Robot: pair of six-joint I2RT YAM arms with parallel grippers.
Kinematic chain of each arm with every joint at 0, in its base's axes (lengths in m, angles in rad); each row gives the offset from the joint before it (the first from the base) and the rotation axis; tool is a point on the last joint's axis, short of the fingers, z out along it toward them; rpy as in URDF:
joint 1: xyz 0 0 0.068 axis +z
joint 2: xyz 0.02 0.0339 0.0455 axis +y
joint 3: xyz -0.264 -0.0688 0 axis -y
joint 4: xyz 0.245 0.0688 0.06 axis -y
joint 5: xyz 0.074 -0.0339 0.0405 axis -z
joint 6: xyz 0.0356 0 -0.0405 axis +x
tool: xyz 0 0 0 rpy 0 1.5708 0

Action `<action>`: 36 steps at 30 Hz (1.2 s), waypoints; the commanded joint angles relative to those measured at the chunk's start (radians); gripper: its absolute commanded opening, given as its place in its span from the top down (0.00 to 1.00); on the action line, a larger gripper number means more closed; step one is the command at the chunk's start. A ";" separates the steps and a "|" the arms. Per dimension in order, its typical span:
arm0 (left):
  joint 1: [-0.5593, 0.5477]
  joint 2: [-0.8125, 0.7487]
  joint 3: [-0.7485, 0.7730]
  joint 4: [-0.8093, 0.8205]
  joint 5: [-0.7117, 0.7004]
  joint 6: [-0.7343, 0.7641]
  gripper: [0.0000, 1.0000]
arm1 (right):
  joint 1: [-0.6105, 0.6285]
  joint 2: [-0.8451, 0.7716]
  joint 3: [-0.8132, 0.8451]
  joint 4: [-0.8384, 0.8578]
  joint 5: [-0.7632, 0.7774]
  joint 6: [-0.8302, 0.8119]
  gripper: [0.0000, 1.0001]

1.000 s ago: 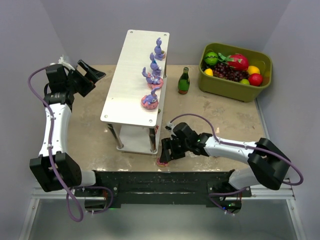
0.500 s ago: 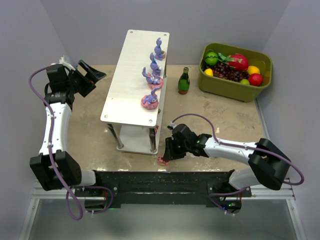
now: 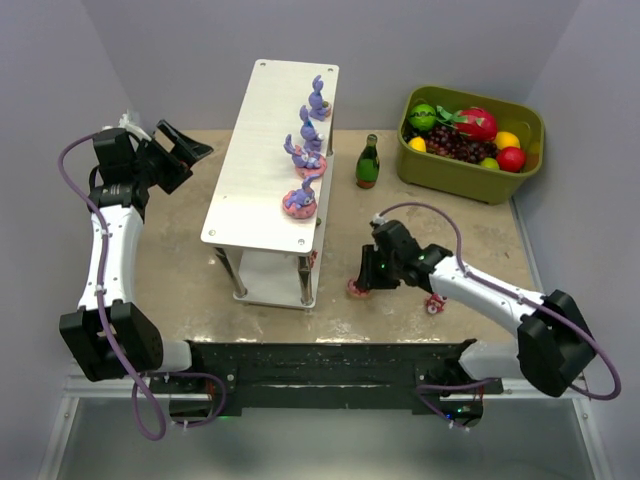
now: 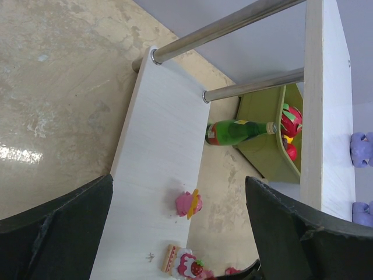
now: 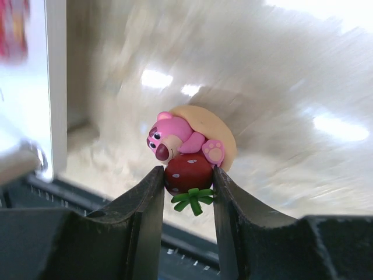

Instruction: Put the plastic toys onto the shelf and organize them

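Observation:
My right gripper (image 5: 187, 182) is shut on a plastic toy, a pink bear hugging a red strawberry (image 5: 187, 156). In the top view that gripper (image 3: 361, 282) hangs low over the table, just right of the shelf (image 3: 262, 170). Several purple bunnies (image 3: 304, 157) line the right edge of the shelf's top board. Another small pink toy (image 3: 435, 304) lies on the table beside the right arm. The left gripper (image 3: 178, 150) stands open and empty to the left of the shelf. Its wrist view shows a pink and yellow toy (image 4: 189, 204) and a strawberry cake piece (image 4: 185, 262) on the lower tier (image 4: 151, 151).
A dark green bottle (image 3: 368, 162) stands upright to the right of the shelf. An olive-green bin (image 3: 473, 160) filled with fruit sits at the back right. Thin metal legs (image 3: 305, 282) hold up the shelf's near end. The black base rail (image 3: 320, 360) runs along the near edge.
The right gripper closed on the pink bear toy near the front rail by the shelf's near corner, then carried it to the right and farther from the rail. The left arm stayed still.

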 commanded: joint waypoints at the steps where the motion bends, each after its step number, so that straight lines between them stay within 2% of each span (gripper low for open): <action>1: 0.014 -0.024 0.020 0.035 0.024 0.013 0.01 | -0.129 0.034 0.177 -0.019 0.036 -0.170 0.93; 6: 0.012 -0.039 0.020 0.035 0.032 0.024 0.00 | -0.197 0.211 0.343 0.039 0.005 -0.244 0.93; 12: 0.012 -0.064 -0.007 0.050 0.058 0.024 0.01 | -0.224 0.457 0.622 0.071 -0.041 -0.320 0.93; 19: 0.014 -0.070 0.004 0.058 0.067 0.027 0.01 | -0.229 0.628 0.879 0.086 -0.075 -0.363 0.93; 36: 0.014 -0.055 0.034 0.044 0.052 0.050 0.00 | -0.253 0.890 1.167 0.070 -0.179 -0.383 0.92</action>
